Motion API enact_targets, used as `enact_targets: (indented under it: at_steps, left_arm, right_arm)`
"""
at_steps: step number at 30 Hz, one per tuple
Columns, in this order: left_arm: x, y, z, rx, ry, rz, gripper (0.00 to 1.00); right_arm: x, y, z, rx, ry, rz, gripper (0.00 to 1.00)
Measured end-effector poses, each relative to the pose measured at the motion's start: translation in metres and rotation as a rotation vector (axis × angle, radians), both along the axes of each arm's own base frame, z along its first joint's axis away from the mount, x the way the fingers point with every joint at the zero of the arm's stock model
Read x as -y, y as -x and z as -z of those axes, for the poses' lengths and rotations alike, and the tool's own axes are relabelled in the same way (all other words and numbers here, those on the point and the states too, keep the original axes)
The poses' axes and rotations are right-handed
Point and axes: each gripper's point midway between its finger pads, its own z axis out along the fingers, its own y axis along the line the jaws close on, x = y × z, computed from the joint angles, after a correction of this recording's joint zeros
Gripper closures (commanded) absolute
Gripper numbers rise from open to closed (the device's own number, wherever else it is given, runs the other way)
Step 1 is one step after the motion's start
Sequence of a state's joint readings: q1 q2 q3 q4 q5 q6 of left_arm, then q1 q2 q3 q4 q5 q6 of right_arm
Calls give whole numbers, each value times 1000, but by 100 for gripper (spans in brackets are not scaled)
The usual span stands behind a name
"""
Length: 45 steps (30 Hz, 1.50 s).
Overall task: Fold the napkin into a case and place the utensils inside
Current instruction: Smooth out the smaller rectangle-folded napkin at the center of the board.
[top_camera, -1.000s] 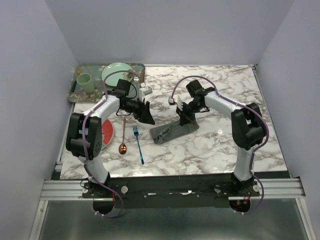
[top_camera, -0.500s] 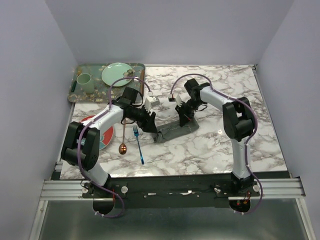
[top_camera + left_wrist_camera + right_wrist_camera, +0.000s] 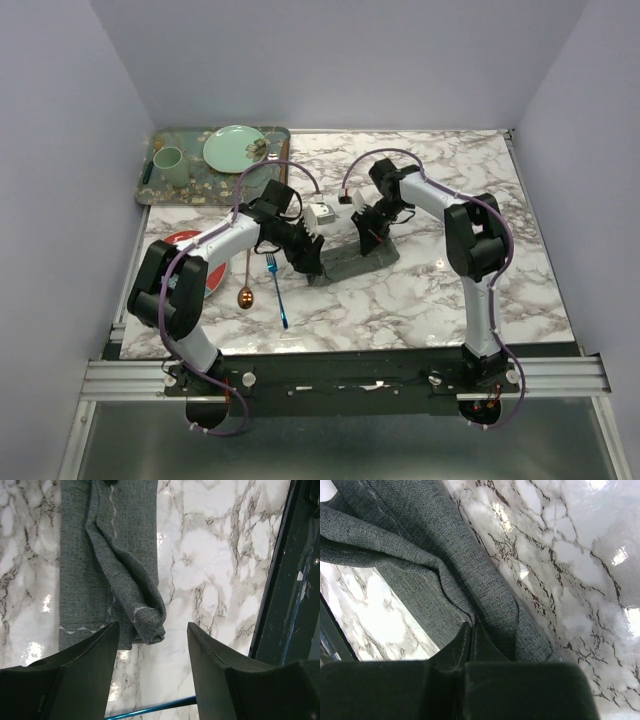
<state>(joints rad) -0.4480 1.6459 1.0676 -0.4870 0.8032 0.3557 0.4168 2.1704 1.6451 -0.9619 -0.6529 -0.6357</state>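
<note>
Napkin (image 3: 352, 263) is folded into a long, thin, dark grey strip. It lies near the middle of the marble desk (image 3: 430, 290), slanting up to the right, with one hand at each end.

Far left at the back is a green patterned tray (image 3: 150, 182). A pale green cup (image 3: 168, 163) and a pale green plate (image 3: 232, 148) sit on it. Nearer the front is a red plate (image 3: 212, 278), partly hidden by the left arm.

Just right of the red plate lies the copper spoon (image 3: 246, 296), with its bowl toward the front. Beside it lies the blue fork (image 3: 277, 290), with its prongs toward the back. Spoon and fork are close but do not touch. Both lie on the bare desk, outside the cloth.

Next is the left hand (image 3: 310, 262), at the left end of the napkin. Its wrist camera shows its two fingers (image 3: 85, 675) spread apart with nothing gripped. The end of the cloth (image 3: 100, 555) is curled over there, between the fingertips and a bit past them. I cannot tell if the fingers touch it.

The right hand (image 3: 372, 235) is at the other end. Its wrist camera shows its fingers (image 3: 462, 645) squeezed together, pinching a fold of the cloth (image 3: 420, 565).
</note>
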Motion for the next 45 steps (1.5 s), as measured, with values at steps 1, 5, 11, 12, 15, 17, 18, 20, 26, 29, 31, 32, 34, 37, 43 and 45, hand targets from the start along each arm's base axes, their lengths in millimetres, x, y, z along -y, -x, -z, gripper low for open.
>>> enact_targets:
  at_steps: [1,5,11,12,15,17,18,20,26,29,31,32,34,37,43,45]
  left_arm:
    - [0,2,1,-1,-6,9,35]
    - [-2,5,7,8,-42,19,38]
    - [-12,-14,28,-21,-112,-58,47]
    - [-14,-19,32,-30,-120,-76,48]
    - [-21,-35,42,-57,-135,-145,50]
    - [-25,-44,47,-69,-138,-183,51]
    - [-26,-48,48,-74,-140,-200,51]
    - [-27,-58,52,-88,-145,-234,52]
    - [-29,-80,54,-116,-143,-279,46]
    - [-34,-85,41,-141,-102,-278,46]
    - [-44,-91,32,-151,-73,-300,45]
    - [-49,-92,28,-159,-58,-310,44]
    - [-60,-93,13,-146,-29,-319,43]
    - [-59,-91,-20,-107,39,-303,44]
    - [-6,-72,-59,-140,193,-200,49]
    - [9,-60,-55,-205,226,-193,50]
  right_arm:
    - [0,0,1,-5,2,3,99]
    - [2,1,2,-23,5,16,99]
    - [3,6,1,-49,9,21,99]
    - [3,6,1,-50,9,22,99]
    - [4,8,0,-60,8,26,99]
    - [4,8,0,-68,6,30,99]
    - [4,9,0,-71,6,31,99]
    - [5,10,-1,-78,8,32,99]
    - [6,13,0,-96,15,41,99]
    - [6,14,0,-104,17,48,99]
    - [6,14,0,-111,20,55,99]
    - [5,14,0,-114,19,58,99]
    - [5,15,0,-124,19,64,99]
    - [3,17,-1,-148,12,75,99]
    - [0,14,-13,-206,-53,123,99]
    - [0,10,-20,-220,-85,149,99]
